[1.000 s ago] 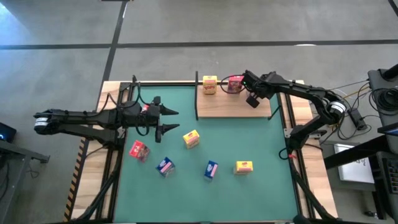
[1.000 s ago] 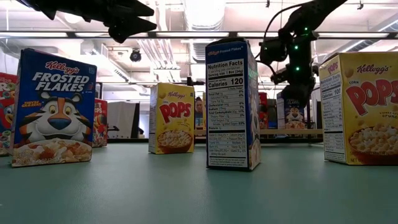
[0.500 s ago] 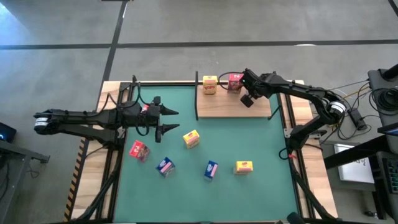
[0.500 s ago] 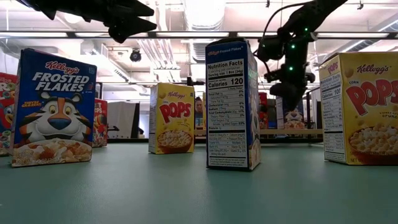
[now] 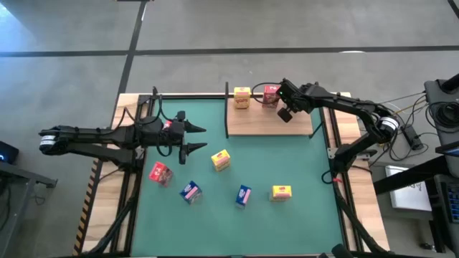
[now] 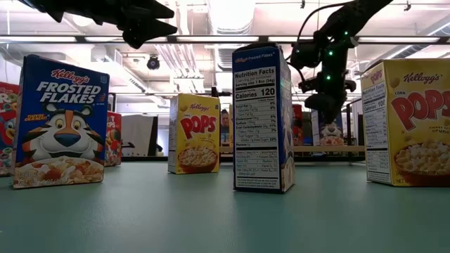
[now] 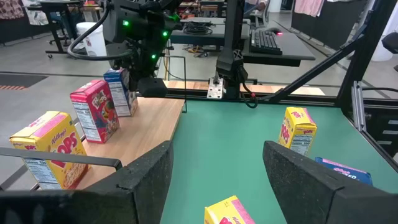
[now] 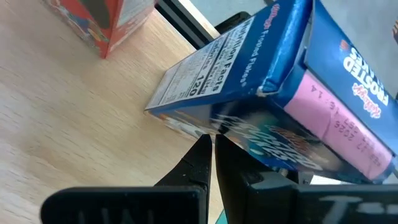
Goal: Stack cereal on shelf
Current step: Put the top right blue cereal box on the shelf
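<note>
Left gripper (image 5: 195,139): hovering over the green mat near its left edge, fingers spread wide, nothing between them.
Loose cereal on mat: red box (image 5: 160,173), blue box (image 5: 190,191), yellow box (image 5: 220,160), second blue box (image 5: 243,195), second yellow box (image 5: 281,191); all apart from one another.
Shelf (image 5: 262,122): light-wood board at the mat's far side, already carrying a yellow box (image 5: 242,97), a pink box (image 5: 270,94), and a blue box (image 7: 117,92) beside it.
Right gripper (image 8: 209,158): over the shelf, fingers pressed together, just at that blue box.
Handling: likely light, thin cardboard, easily crushed or tipped; best pinched across the two broad faces, mid-height, gently.
</note>
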Tool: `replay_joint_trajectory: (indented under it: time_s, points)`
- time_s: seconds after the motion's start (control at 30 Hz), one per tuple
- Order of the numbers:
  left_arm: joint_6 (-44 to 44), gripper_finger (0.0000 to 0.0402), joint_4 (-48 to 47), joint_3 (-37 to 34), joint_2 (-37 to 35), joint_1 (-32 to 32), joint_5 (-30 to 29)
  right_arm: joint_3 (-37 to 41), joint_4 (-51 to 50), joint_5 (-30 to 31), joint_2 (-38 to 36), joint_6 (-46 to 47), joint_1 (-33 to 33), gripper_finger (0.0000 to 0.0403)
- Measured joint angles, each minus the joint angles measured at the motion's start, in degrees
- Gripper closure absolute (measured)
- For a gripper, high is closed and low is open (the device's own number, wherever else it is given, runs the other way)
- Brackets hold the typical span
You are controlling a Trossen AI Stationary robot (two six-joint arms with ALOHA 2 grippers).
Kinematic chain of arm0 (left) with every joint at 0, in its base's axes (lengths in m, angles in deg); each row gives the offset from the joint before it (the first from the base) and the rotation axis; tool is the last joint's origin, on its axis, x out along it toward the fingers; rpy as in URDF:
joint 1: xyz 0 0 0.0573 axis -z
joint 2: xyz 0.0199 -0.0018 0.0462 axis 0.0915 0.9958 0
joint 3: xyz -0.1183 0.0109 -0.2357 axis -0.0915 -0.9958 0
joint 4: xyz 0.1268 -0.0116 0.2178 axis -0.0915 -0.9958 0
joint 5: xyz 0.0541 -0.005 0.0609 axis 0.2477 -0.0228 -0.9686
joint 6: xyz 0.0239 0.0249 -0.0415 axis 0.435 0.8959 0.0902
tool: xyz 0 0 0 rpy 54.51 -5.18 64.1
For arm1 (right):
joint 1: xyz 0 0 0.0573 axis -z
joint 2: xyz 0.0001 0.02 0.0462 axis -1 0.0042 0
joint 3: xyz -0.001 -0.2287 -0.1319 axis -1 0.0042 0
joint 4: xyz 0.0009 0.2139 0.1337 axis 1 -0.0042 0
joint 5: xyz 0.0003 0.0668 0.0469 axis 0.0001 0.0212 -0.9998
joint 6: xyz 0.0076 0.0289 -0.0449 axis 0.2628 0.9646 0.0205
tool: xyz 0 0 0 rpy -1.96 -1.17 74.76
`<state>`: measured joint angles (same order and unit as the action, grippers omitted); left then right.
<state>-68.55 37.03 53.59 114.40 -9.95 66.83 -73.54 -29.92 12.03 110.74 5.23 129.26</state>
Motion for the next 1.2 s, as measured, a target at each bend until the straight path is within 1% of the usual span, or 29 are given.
replay_joint_trajectory:
  time_s: [0.2, 0.63, 0.87, 1.2]
  points:
    - [0.0, 0.0169, 0.0, 0.0, 0.0, 0.0, 0.0, 0.2, 1.6, -1.6, 0.0, 1.2, -0.2, 0.0390]
    - [-0.2, 0.0169, 0.0, 0.0, 0.0, 0.0, 0.0, 0.6, 2.2, -1.5, 0.0, 0.9, -0.2, 0.0390]
    - [-0.2, 0.0169, 0.0, 0.0, 0.0, 0.0, 0.0, 0.6, 1.5, 0.4, 0.0, -0.4, -0.2, 0.0390]
    - [-0.5, 0.0169, 0.0, 0.0, 0.0, 0.0, 0.0, 0.6, 0.2, 0.6, 0.0, -0.4, -0.2, 0.0390]
